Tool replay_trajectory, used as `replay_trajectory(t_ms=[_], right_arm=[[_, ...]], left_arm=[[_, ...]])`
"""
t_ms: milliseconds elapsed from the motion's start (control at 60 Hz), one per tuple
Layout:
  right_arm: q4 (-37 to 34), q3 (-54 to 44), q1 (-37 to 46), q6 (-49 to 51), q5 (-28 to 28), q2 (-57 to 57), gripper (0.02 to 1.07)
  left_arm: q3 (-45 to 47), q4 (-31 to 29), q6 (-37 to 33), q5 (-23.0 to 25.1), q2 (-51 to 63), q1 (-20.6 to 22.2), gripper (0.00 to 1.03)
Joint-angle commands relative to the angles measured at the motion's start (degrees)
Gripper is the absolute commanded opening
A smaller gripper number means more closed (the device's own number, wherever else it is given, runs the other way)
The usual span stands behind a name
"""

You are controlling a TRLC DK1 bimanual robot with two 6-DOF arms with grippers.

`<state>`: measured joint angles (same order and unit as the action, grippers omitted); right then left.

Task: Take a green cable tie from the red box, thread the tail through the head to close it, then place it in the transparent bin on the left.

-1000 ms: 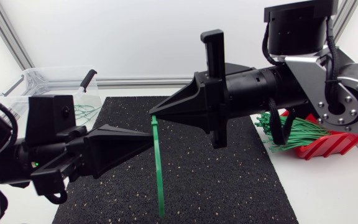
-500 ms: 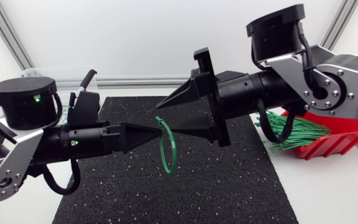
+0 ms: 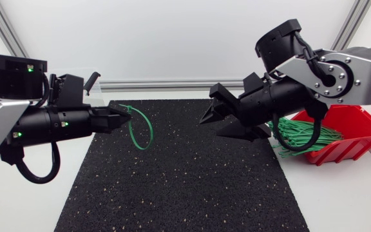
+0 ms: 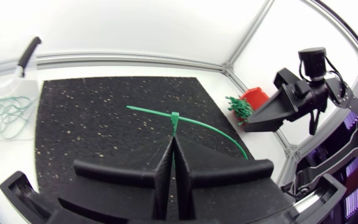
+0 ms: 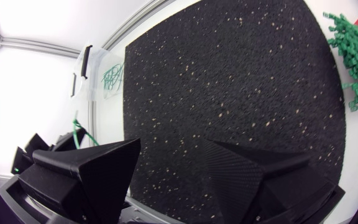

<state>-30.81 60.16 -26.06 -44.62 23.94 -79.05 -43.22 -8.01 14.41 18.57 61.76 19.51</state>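
My left gripper [image 3: 121, 118] is shut on a green cable tie [image 3: 140, 129], closed into a loop that hangs above the left part of the black mat [image 3: 185, 180]. In the left wrist view the tie's head [image 4: 174, 118] stands just ahead of the shut fingertips [image 4: 173, 157], with the tail pointing off to one side. My right gripper [image 3: 210, 108] hangs open and empty over the mat's right part, apart from the tie. The red box [image 3: 350, 138] of loose green ties [image 3: 301, 135] lies at the right. The transparent bin [image 4: 5, 115] holds several closed ties.
A black handle [image 3: 92, 82] sticks up at the bin's rim behind my left arm. The right wrist view shows the bin [image 5: 98, 71] beyond the mat's far corner and bare mat [image 5: 229, 87] under the open fingers.
My right gripper has opened, let go of the tie and drawn back to the right. My left arm has carried the looped tie to the left, towards the bin.
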Motion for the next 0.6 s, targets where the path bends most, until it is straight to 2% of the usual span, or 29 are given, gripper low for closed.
replay_trajectory(t_ms=[0,50,100,167,250,333,367,483,583], right_arm=[[-1.36,1.27,1.02,6.83,-4.52,0.65,0.77],[-1.36,1.10,1.46,9.38,-8.56,1.00,0.77],[-1.45,1.10,2.33,10.78,-9.71,1.26,0.77],[-1.54,1.01,3.74,12.54,-10.76,1.70,0.77],[-1.45,0.92,4.36,17.11,-14.89,1.97,0.78],[-1.18,0.57,4.97,20.36,-18.23,2.14,0.95],[-1.18,0.40,5.23,21.42,-19.20,2.14,0.98],[-1.27,-0.48,6.90,22.47,-19.20,2.67,0.98],[-1.36,-1.63,7.26,22.74,-19.20,3.90,1.00]], left_arm=[[-4.33,-1.13,-4.04,-3.80,-1.29,-4.21,0.04],[-5.38,-0.34,-6.07,-7.05,-1.82,-6.41,0.04],[-6.52,0.89,-6.94,-9.25,-1.64,-8.70,0.04],[-8.63,3.26,-7.91,-10.57,-0.41,-13.18,0.04],[-12.59,6.43,-7.91,-12.77,2.23,-18.54,0.04],[-15.66,11.79,-8.00,-15.67,5.13,-22.58,0.04],[-17.33,13.28,-8.00,-16.37,6.71,-24.52,0.04],[-25.16,11.79,-8.00,-17.07,13.04,-28.47,0.04],[-34.91,3.79,-8.70,-17.07,20.95,-30.67,0.04]])
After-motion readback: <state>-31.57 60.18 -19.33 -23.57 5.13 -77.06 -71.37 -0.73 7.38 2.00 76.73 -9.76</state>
